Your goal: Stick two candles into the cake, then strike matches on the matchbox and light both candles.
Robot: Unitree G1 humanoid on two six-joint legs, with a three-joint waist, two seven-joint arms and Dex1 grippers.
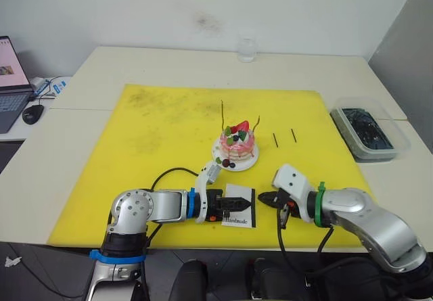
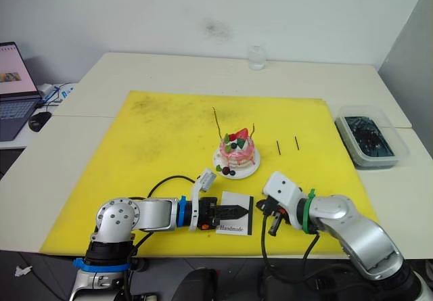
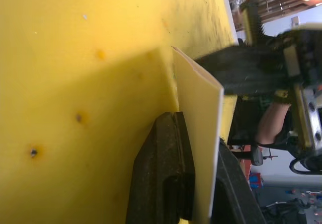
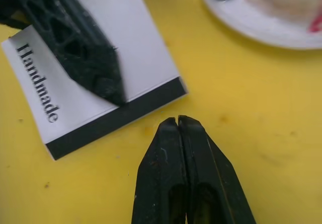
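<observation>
Near the lower centre of the frame, the left tool [image 1: 226, 206] was clenched on the matchbox [image 1: 240, 206], one finger above and one below the flat white box; the left wrist view showed the box edge pinched between the fingers [image 3: 166, 173]. This hold probably steadied the box so its dark side edge faced the other arm for striking. Just beside it, at lower centre-right, the right tool [image 4: 178, 126] was clenched with its fingertips pressed together, grasping nothing visible, its tip close to the dark strip of the box but apart from it. Both rested on the yellow mat [image 1: 155, 132] covering the desk [image 1: 81, 71].

Farther up, at centre frame, the cake [image 1: 237, 142] sat on its small white plate, with both candles [image 1: 222, 115] already standing in it, unlit. To its right, the two matches [image 1: 275, 139] lay side by side on the mat, untouched, so fetching one appeared to be the next step. At far right stood a clear tray [image 1: 371, 133]; at the top, a glass [image 1: 247, 49]; at far left, a laptop [image 1: 12, 78].
</observation>
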